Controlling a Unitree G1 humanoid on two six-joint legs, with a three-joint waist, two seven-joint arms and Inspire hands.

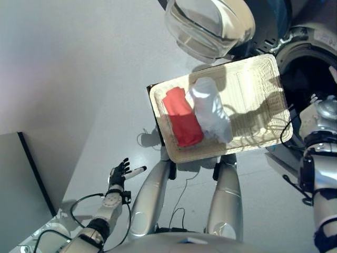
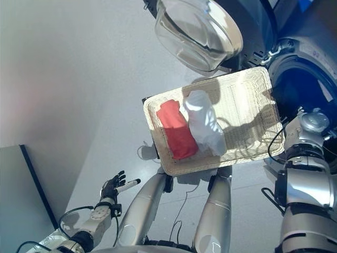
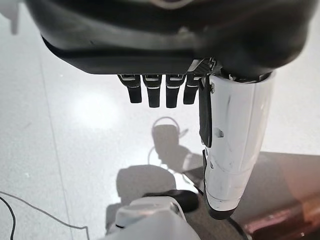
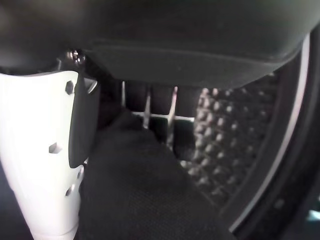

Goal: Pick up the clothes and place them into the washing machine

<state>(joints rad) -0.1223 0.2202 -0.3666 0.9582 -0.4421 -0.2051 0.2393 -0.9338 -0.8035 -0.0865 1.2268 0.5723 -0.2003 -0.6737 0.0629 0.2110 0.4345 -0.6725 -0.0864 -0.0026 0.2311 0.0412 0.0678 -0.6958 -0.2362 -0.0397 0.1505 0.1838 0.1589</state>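
from the head cameras i saw a pale woven basket sitting on a dark stand just in front of the washing machine, whose round drum opening was dark and whose glass door stood swung open beyond the basket's far edge. two pieces of clothing lay in the basket's left half: a red garment, folded or rolled into a long shape, and a white garment bunched up just beside it on the right, the two touching. the rest of the basket was bare wicker

my left hand hung low at the left, well apart from the basket, over the grey floor. its own wrist view showed the fingers loosely relaxed in a row with the white-covered thumb out straight beside them, holding nothing

my right arm reached toward the machine's opening at the right, and the right hand itself did not show in the head views. in the right wrist view the right hand was inside the drum, with the dimpled drum wall close past the fingers. a dark cloth lay under the hand next to the white thumb cover. i could not tell whether the fingers were curled on that cloth or slack, since they were mostly lost in the dark there
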